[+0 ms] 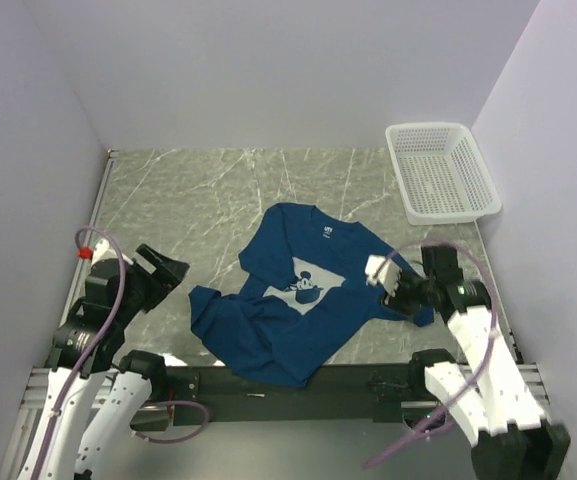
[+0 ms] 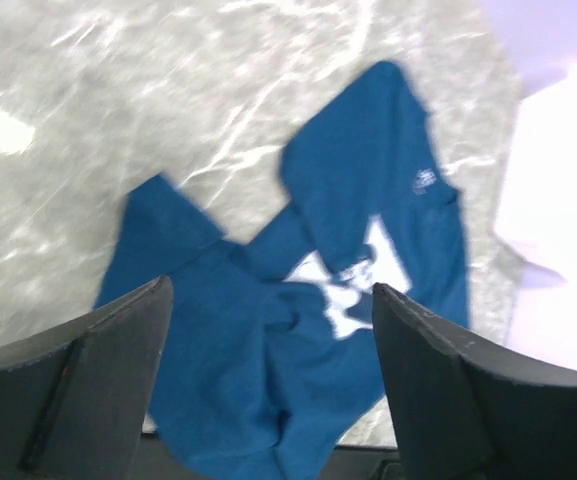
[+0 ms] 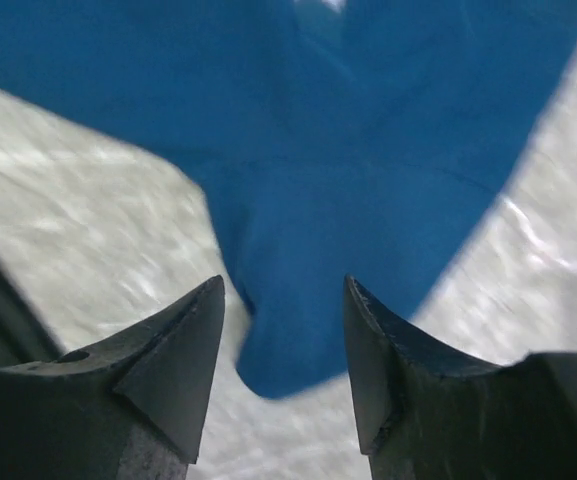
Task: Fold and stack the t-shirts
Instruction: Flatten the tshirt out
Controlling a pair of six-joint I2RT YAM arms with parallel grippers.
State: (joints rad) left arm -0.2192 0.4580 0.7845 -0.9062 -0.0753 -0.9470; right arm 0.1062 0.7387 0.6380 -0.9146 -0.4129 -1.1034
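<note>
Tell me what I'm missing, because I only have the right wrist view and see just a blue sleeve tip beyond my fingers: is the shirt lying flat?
Observer: No, the shirt lies rumpled, its near half bunched, print facing up.
Operator: Where is the left gripper?
Observer: The left gripper hangs open left of the shirt, not touching it.
Operator: Anything else out there?
Observer: A white basket in the far right corner.

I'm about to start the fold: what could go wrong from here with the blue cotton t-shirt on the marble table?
1. The dark blue cotton t-shirt lies bunched, its hem apparently over the grey marble table's near edge; a pull could drag it off.
2. The open right gripper hovers over only the sleeve tip, so a pinch may slip.
</note>
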